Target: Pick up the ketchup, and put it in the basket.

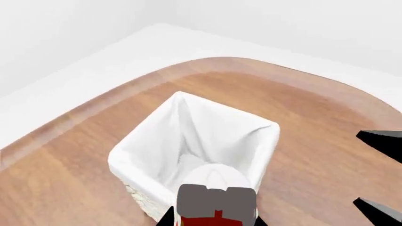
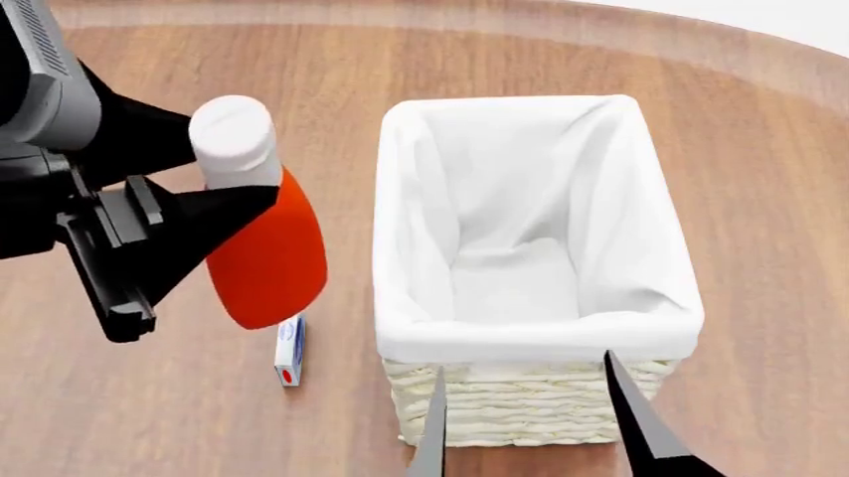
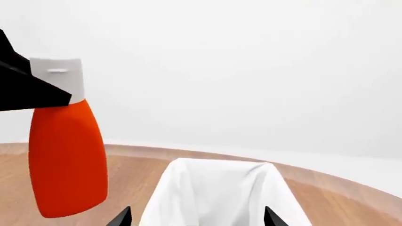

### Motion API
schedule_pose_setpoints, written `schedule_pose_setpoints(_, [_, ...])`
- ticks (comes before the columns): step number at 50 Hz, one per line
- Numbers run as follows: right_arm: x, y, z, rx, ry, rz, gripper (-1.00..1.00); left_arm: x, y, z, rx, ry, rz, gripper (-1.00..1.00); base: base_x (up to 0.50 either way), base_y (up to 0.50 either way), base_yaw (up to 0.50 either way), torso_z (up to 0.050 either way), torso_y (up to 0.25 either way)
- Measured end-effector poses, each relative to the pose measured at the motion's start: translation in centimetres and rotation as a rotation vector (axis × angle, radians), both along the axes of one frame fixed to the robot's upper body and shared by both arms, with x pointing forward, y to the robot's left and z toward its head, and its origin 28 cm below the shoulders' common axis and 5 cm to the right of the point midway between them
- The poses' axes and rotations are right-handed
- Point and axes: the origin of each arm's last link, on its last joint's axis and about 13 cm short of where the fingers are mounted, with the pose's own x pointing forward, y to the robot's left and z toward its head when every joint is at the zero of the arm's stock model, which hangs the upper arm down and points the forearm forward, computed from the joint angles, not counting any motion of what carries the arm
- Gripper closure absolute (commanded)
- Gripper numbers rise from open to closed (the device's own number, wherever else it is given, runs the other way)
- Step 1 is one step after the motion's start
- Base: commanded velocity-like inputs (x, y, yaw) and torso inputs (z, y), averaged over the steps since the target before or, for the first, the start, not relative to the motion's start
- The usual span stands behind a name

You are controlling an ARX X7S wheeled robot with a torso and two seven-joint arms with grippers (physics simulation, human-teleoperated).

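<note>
Left pincer (image 2: 219, 199) raised, clamped; right pincer (image 2: 531, 422) low, fingers parted.

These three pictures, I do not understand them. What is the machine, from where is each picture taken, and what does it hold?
It is a simulated robot with two arms, each ending in a gripper. One picture comes from a camera on its head, looking down; the other two come from cameras near each gripper.

On the wooden table stands the basket, lined with white cloth, with nothing visible inside it. Beside it lies a small white box.

The left gripper holds the ketchup in the air beside the basket, not yet over it. The right gripper is open and holds nothing; its two dark fingertips show in front of the basket.
</note>
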Motion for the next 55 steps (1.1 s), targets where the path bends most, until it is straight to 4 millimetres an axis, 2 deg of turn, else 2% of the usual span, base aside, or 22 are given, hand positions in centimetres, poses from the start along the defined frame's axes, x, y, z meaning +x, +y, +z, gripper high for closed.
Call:
schedule_pose_setpoints(14, [0.3,0.5,1.4,0.008,0.018,0.132,-1.0,1.2,-0.6,0.2,0.042,0.038,-0.015,1.0,0.0,0.0,0.0,0.0,0.001])
schedule_pose_setpoints(29, [1.6,1.3,2.9,0.031,0.036,0.265,-1.0,1.9,-0.9,0.0,0.051,0.048,-0.005,1.0,0.0,0.0,0.0,0.0,0.001])
schedule_pose_setpoints(55, [3.9,2.8,3.9,0.043,0.043,0.348,-1.0,2.0,-1.1,0.6,0.053,0.042,0.002,1.0,0.0,0.0,0.0,0.0,0.0])
